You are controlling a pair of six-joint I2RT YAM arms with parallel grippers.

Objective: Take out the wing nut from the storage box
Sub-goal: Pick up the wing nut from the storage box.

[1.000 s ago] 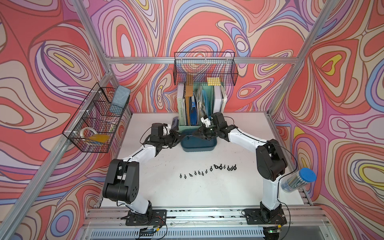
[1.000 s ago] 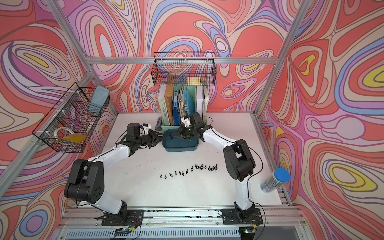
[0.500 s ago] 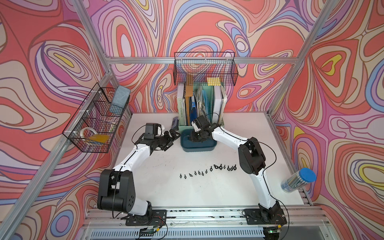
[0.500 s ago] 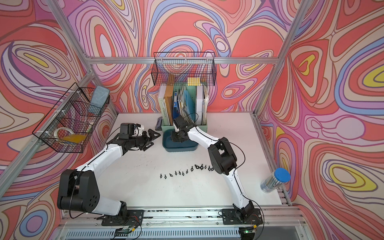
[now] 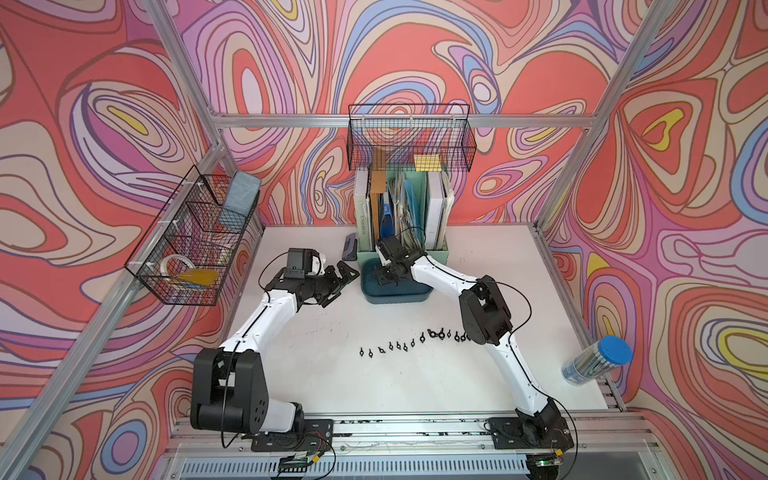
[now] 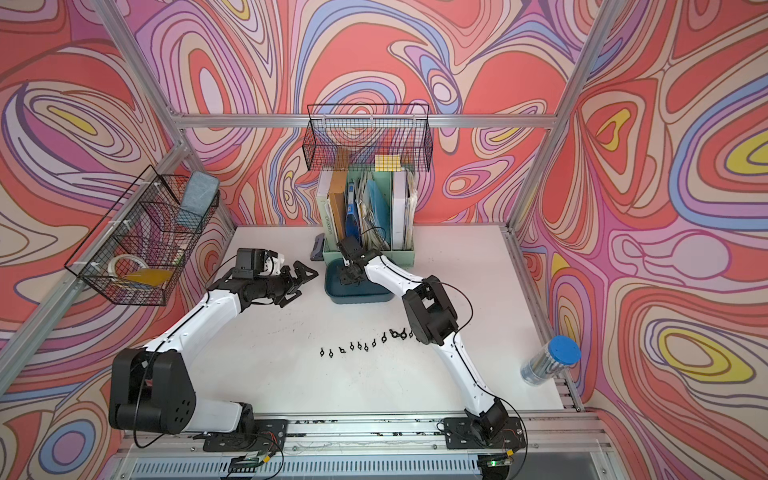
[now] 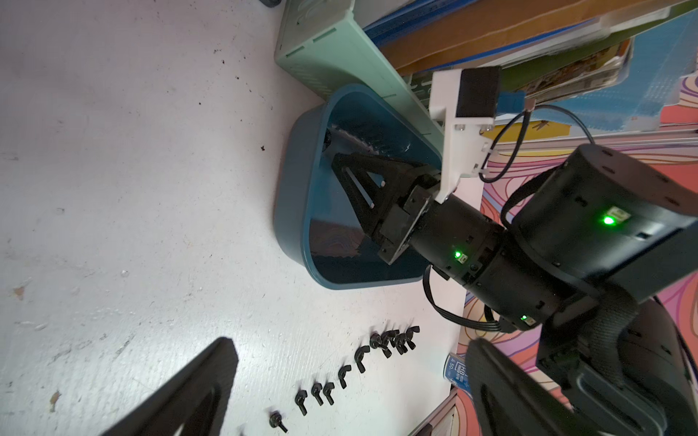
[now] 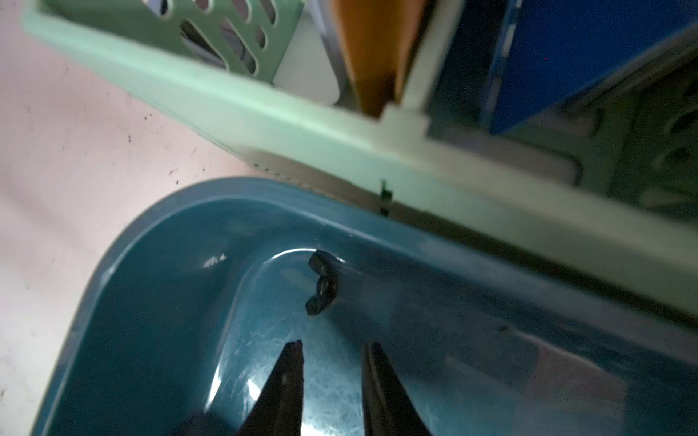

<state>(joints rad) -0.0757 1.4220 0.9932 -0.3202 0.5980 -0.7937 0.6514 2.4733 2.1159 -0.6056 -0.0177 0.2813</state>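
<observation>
You have the storage box [image 7: 291, 196] touching the mint-green file holder [image 7: 340, 49] on the white table [image 7: 132, 170], right gripper [image 7: 337, 163] reaching inside the box, row of black wing nuts [image 7: 344, 373] on the table apart from it, your left gripper [image 7: 351, 341] spread wide.

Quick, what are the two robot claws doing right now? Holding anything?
Left gripper: wide open, empty, beside the shallow dark teal plastic storage box.
Right gripper: slightly open inside it, empty; the small black wing nut lies just ahead.

Three-o'clock end of nut row [image 5: 399, 345] hidden behind right arm [image 5: 484, 309], file holder [image 8: 226, 105] blurred, right gripper [image 8: 332, 345] fingers cut off by frame edge.
</observation>
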